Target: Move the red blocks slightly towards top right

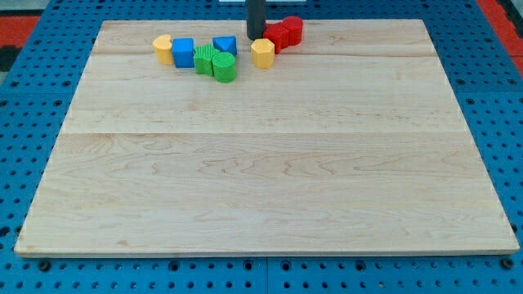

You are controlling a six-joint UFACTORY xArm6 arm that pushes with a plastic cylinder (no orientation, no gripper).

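Two red blocks sit near the view's top edge of the wooden board (270, 163): a red star-like block (277, 36) and a red cylinder (293, 28), touching each other. My tip (256, 37) is just to the left of the red star-like block, close to or touching it, and just behind a yellow hexagonal block (262, 52).
A blue block (225, 45) lies left of my tip. Further left are a green cylinder (224, 65), a green block (203, 59), a blue cube (183, 51) and a yellow block (163, 48). The board lies on a blue pegboard (33, 98).
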